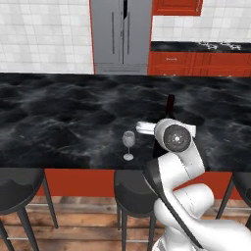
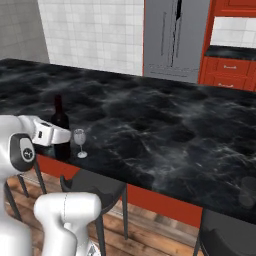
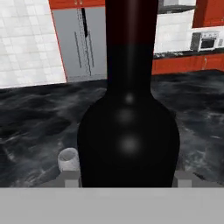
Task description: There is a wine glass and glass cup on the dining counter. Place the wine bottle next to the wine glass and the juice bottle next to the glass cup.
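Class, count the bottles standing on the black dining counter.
1: a tall, nearly black glass wine bottle near the counter's front edge, beside the small clear stemmed glass. Others may be hidden.

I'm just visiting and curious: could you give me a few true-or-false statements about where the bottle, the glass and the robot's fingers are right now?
1. The wine bottle stands upright on the dining counter. True.
2. The wine glass lies tipped over on its side. False: it stands upright on its foot.
3. The fingers sit on either side of the bottle's body. True.
4. The wine glass stands far across the counter from the bottle. False: it is close beside the bottle, near the counter's front edge.
5. A refrigerator stands behind the counter. True.
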Controlling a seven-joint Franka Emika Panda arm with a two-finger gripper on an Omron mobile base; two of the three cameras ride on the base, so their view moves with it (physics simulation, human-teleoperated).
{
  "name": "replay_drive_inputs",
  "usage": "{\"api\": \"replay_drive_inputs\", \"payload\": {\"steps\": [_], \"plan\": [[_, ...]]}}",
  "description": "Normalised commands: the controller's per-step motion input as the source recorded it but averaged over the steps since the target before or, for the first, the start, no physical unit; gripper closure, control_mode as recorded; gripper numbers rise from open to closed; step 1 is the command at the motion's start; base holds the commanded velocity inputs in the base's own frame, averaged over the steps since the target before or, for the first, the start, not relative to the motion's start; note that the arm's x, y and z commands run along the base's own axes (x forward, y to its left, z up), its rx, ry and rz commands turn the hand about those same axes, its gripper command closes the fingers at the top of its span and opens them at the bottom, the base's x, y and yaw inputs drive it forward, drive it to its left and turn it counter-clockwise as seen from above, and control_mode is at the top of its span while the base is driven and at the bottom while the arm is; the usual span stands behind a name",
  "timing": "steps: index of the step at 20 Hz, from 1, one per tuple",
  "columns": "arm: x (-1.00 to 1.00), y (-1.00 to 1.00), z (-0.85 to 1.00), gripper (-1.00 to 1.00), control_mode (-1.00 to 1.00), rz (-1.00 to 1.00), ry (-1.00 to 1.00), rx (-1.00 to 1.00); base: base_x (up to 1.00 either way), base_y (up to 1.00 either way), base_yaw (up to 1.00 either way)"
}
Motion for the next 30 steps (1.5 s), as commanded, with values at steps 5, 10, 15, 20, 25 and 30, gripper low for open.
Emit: {"api": "replay_drive_inputs", "payload": {"steps": [5,10,15,20,25,30], "plan": [[0.11,-0.32,0.01,1.00,-1.00,0.29,0.01,0.00,0.00,0.00,0.00],[0.05,-0.39,0.00,1.00,-1.00,0.35,-0.06,0.00,0.00,0.00,0.00],[0.02,-0.38,-0.01,1.00,-1.00,0.32,-0.18,0.01,0.00,0.00,0.00],[0.00,-0.35,-0.07,1.00,-1.00,0.31,-0.25,0.02,0.00,0.00,0.00],[0.13,-0.17,-0.23,1.00,-1.00,0.30,-0.11,0.06,0.00,0.00,0.00],[0.28,-0.04,-0.29,1.00,-1.00,0.35,0.00,0.01,0.00,0.00,0.00]]}}
